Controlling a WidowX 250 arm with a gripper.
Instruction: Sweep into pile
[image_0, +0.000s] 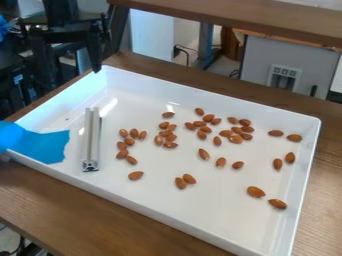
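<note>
The claw (71, 72), at the view's upper left by the tray corner, is wide open, gripping nothing. Almonds (236, 139) lie scattered across the middle and right of the white tray (214, 215). A slotted metal bar (91, 135) lies left of them.

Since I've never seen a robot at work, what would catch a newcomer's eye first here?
Probably the brown almonds, scattered in loose clusters and strays over the middle and right of the big white tray. Next, the bright blue piece at the tray's left corner, vivid against the white. Between them lies a slim, grooved, pale bar.
</note>
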